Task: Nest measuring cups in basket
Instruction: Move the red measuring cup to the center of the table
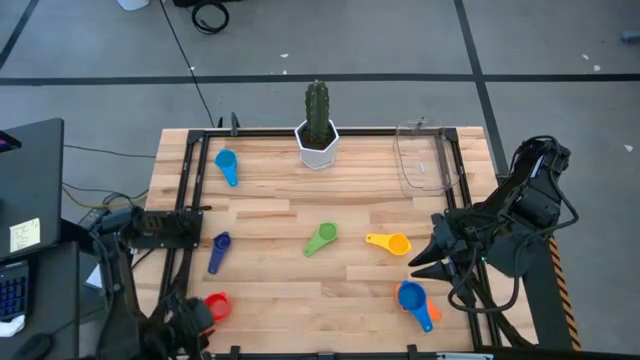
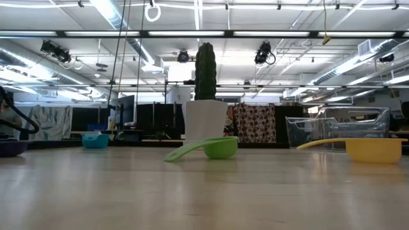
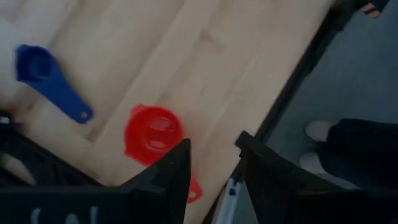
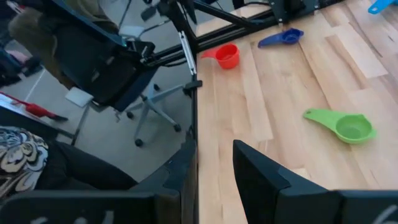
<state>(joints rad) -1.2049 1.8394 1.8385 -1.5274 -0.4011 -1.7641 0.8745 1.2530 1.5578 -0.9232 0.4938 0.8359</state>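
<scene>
Several measuring cups lie apart on the wooden table: light blue [image 1: 226, 163], purple [image 1: 218, 250], green [image 1: 321, 238], yellow [image 1: 390, 243] and red [image 1: 216, 305]. A blue cup [image 1: 411, 296] has an orange handle [image 1: 428, 318] showing right beside it. The clear basket [image 1: 425, 155] stands at the far right. My left gripper [image 3: 214, 155] is open at the near left corner, just beside the red cup [image 3: 153, 132] and not touching it. My right gripper [image 4: 214, 155] is open over the right edge, between the yellow and blue cups, touching nothing.
A white pot with a green cactus [image 1: 318, 128] stands at the middle of the far edge, left of the basket. A black frame [image 1: 190, 180] runs around the table. A person's shoes [image 3: 320, 130] show on the floor beyond the near edge, and an office chair [image 4: 118, 68] stands beyond the same edge, toward the left.
</scene>
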